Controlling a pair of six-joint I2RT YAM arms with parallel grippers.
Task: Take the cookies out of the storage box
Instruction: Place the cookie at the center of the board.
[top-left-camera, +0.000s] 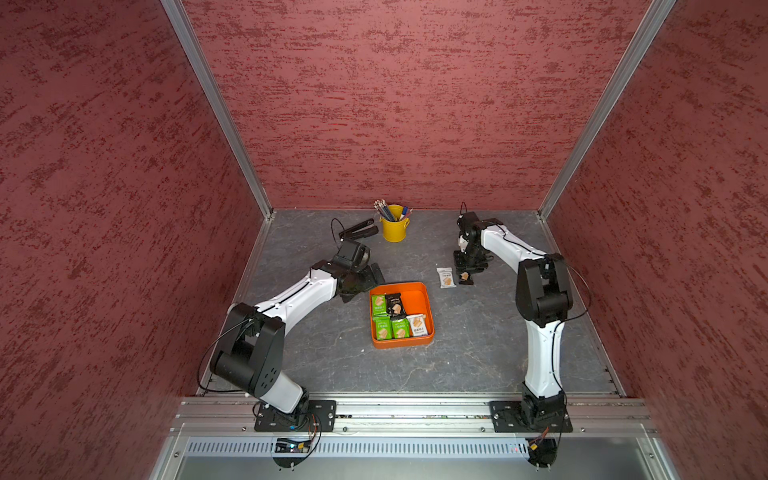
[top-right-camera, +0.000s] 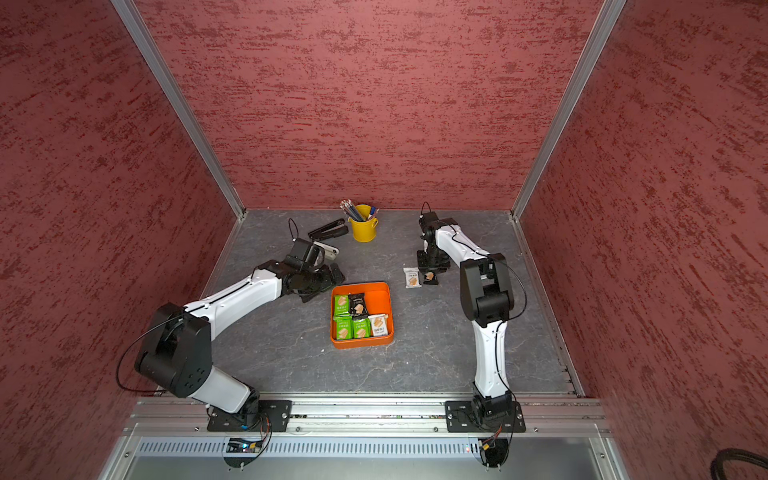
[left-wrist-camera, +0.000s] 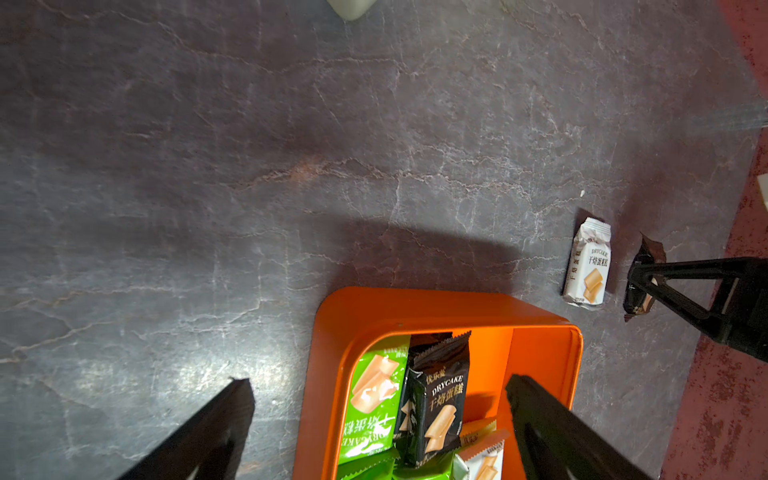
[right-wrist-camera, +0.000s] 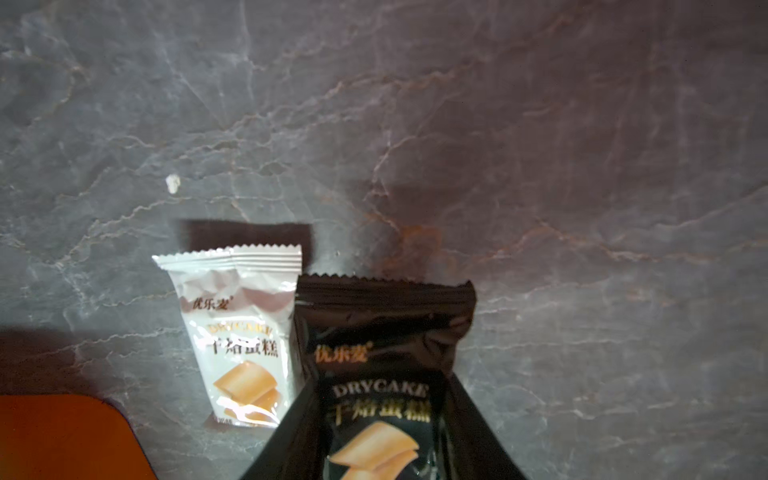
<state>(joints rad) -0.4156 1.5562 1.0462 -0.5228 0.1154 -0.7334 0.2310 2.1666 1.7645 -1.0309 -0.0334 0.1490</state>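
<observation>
The right gripper (right-wrist-camera: 384, 374) was clenched on a small, flat black sealed cookie packet (right-wrist-camera: 382, 316) printed with a tan biscuit, its two black fingers (right-wrist-camera: 291, 440) pressing the packet's long edges near one end. The packet's long axis ran across the downward-pointing fingers, roughly level with the tabletop. In both top views this gripper (top-left-camera: 468, 272) stood right of centre, aimed down at the grey marbled tabletop (top-left-camera: 324, 345); whether the packet touched that surface could not be told. The right arm (top-left-camera: 540, 291) rose upright from its base at the lower right, bent at the elbow and reached toward the upper middle, its wrist folded downward. Just left of the black packet a white sealed cookie packet (top-left-camera: 446, 277) lay flat on the tabletop, its long axis running up and down the frame. Below and left of it, at centre, sat the shallow square orange plastic storage box (top-left-camera: 417, 296), green, black and white cookie packets (top-left-camera: 390, 322) filling its left and lower parts. The left gripper (top-left-camera: 364, 284) hung wide open and empty at the box's upper left corner, its arm bent up from the lower left.
</observation>
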